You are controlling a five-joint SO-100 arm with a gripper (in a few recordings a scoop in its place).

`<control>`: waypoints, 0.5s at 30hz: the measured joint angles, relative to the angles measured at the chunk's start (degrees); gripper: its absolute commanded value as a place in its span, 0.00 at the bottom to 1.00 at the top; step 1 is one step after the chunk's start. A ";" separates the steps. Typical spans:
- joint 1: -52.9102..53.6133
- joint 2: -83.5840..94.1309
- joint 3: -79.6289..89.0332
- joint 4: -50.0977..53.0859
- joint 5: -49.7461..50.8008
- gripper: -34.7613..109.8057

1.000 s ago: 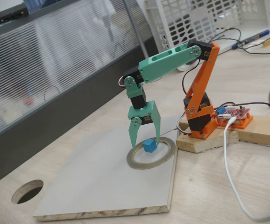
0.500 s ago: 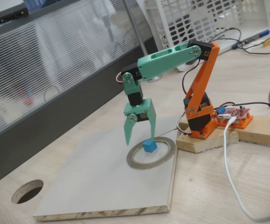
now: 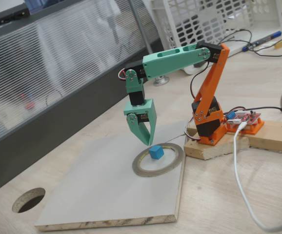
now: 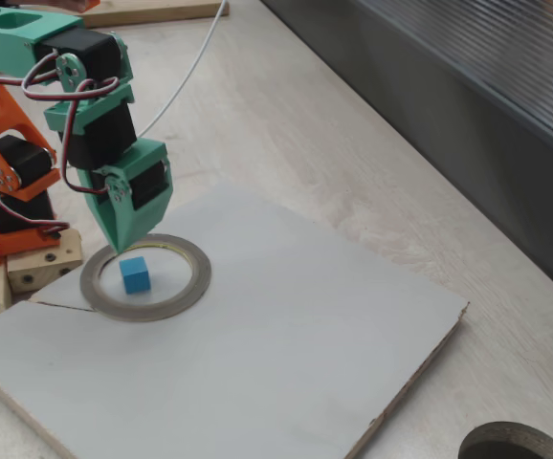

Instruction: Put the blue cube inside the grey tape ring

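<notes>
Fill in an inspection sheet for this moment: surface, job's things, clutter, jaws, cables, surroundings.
Surface: pale board lying on a light wooden table; chipped edge at the board's corner.
Job's things: blue cube sits on the board inside the grey tape ring, free of the jaws; both fixed views agree.
Clutter: pens at the far table edge.
Gripper: raised just above the cube, jaws nearly together, holding nothing.
Cables: white cable runs across the table to the red circuit board beside the arm's base.
Surroundings: round hole in the tabletop, white basket, ribbed panel behind.
</notes>
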 measured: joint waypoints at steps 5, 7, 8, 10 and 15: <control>0.00 0.00 0.00 0.00 0.00 0.24; 0.97 0.00 -1.41 0.00 0.00 0.24; 1.85 0.00 -2.46 0.00 0.00 0.24; 3.78 0.00 -5.54 0.00 0.00 0.24; 8.17 0.00 -8.79 0.00 0.00 0.24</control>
